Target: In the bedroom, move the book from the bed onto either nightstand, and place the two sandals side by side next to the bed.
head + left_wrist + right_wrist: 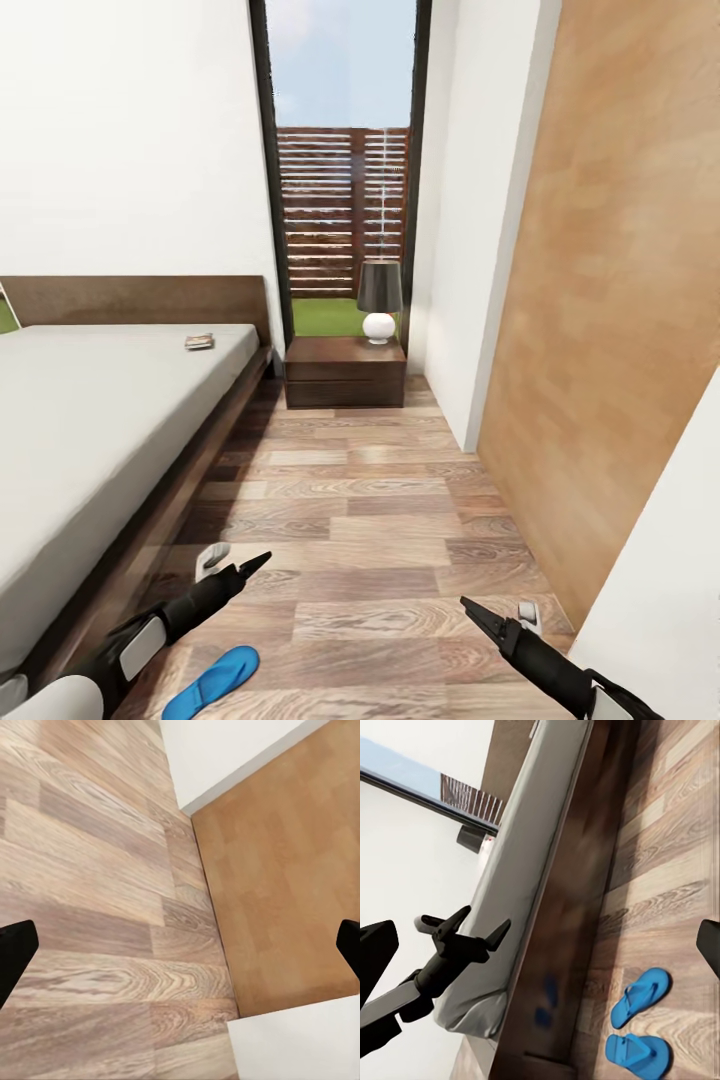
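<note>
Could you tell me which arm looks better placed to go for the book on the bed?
Left, probably: the left gripper hangs beside the bed, where the book lies near the headboard; the right gripper is across the floor.

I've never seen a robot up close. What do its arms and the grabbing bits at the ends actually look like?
Both arms are matte black tubes with pale grey-white panels set into them. The left arm ends in the left gripper, the right arm in the right gripper. Each has thin, pointed black jaws with a small white-grey block beside them. No cables or markings show.
</note>
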